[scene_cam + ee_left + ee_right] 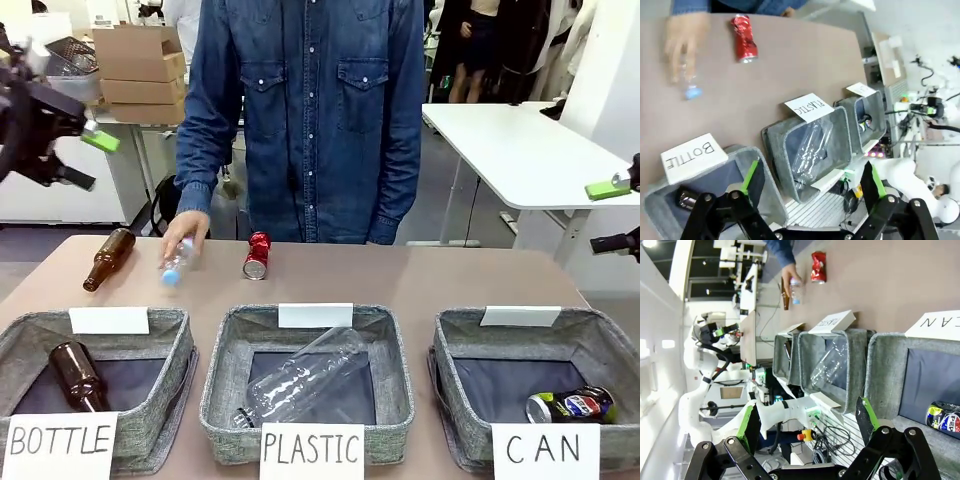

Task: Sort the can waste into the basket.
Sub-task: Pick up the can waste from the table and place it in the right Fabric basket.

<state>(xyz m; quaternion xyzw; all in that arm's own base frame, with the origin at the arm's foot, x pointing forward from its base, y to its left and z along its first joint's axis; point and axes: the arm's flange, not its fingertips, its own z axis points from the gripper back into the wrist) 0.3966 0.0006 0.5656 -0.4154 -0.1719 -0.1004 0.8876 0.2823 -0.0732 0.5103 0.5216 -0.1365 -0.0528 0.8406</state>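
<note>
The shiny red crushed can (257, 255) (743, 38) (818, 267) lies on the brown table's far side, in front of the person. The dark blue Pepsi-style can (572, 405) (945, 417) rests inside the grey CAN basket (600, 340) (885, 370) at the front right. My left gripper (88, 160) (812, 185) hangs open and empty, high at the far left above the BOTTLE bin. High at the right edge, above and beyond the basket, my right gripper (615, 215) (807, 422) is open and empty too.
The person's hand (185, 235) holds a small clear plastic bottle (174, 266) on the table left of the red can. A brown bottle (108, 259) lies further left. The BOTTLE bin (170, 330) holds a brown bottle, and the PLASTIC bin (395, 340) a clear one.
</note>
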